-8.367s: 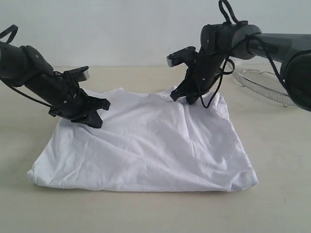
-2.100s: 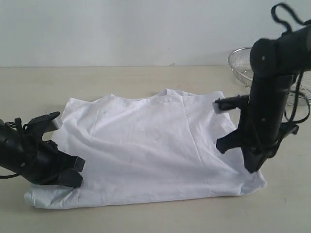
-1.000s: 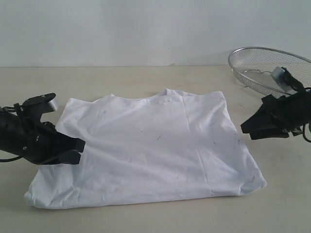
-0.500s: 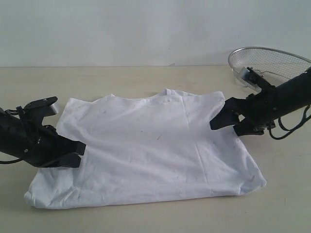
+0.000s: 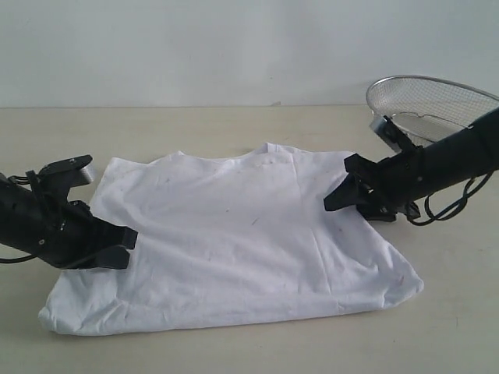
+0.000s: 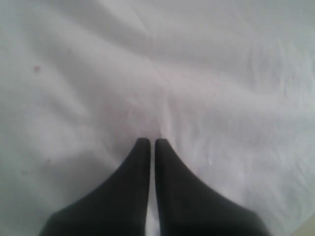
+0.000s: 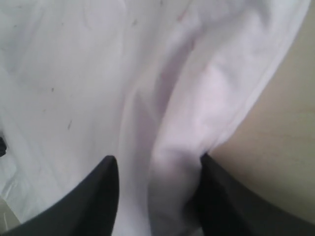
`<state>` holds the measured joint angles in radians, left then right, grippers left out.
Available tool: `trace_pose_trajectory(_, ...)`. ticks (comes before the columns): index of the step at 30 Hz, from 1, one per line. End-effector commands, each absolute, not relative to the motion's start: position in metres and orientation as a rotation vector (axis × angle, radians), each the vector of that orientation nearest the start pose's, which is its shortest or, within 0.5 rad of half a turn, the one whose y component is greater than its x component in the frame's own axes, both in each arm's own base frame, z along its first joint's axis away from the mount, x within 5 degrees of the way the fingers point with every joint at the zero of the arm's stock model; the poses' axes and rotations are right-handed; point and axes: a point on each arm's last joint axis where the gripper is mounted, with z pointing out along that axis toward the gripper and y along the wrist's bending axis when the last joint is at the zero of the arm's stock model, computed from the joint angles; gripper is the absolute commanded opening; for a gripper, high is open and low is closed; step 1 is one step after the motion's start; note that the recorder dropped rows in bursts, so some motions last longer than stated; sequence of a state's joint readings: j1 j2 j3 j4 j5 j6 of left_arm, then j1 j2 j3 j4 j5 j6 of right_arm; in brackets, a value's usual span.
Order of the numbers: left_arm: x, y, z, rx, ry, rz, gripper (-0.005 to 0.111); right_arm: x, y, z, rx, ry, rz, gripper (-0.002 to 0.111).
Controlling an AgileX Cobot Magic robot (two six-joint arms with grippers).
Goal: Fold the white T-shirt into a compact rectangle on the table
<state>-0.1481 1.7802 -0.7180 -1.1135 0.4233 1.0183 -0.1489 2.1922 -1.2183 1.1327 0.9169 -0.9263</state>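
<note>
Shirt: the white shirt (image 5: 242,234) lies spread on the table (image 5: 234,125), near its middle. It is in a rough rectangle with soft creases across it. Its collar edge is on the far side and its rolled, thicker edge is on the near side.

Table: pale beige, showing bare all around the shirt.

Left claw: the left claw (image 5: 123,248) rests low at the shirt's left edge, about halfway along that side, with its tips on the cloth. In the left wrist view the claw (image 6: 148,143) has its two dark fingers (image 6: 172,191) pressed together with only a thin line between them. It is closed. Whether any cloth is pinched in that line cannot be told.

Right claw: the right claw (image 5: 337,199) reaches in from the right and comes down at the shirt's right edge, towards the far corner. In the right wrist view the claw (image 7: 157,162) has its fingers (image 7: 103,196) standing apart. They straddle a raised ridge of cloth that fills the gap between them, just beside bare tabletop. The jaws are open around the fold, not clamped on it.

Basket: a round wire-mesh basket (image 5: 437,105) sits tilted at the far right of the table, behind the right arm and clear of the shirt.

Wall: a plain light grey wall (image 5: 195,47) stands behind the table.
</note>
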Motion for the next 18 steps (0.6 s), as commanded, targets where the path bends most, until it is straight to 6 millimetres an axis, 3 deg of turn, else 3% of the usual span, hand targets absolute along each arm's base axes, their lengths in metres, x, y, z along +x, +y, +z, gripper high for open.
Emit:
trace_pose_trajectory(1, 0.281, -0.076, 0.118, 0.233, 2.714, -0.570, 0.005, 0.377, 0.005, 0.056, 0.012, 2.841, 0.981, 0.039)
trace_pose_trajectory(5, 0.281, -0.076, 0.118, 0.239, 2.715, -0.568, 0.005, 0.374, 0.002, 0.054, -0.056, 2.877, 0.939, 0.000)
trace_pose_trajectory(12, 0.281, -0.076, 0.118, 0.239, 2.715, -0.568, 0.005, 0.370, -0.009, 0.049, -0.074, 2.953, 0.799, 0.000)
trace_pose_trajectory(18, 0.281, -0.077, 0.118, 0.236, 2.716, -0.576, 0.005, 0.360, -0.046, 0.045, 0.033, 3.060, 0.672, 0.000)
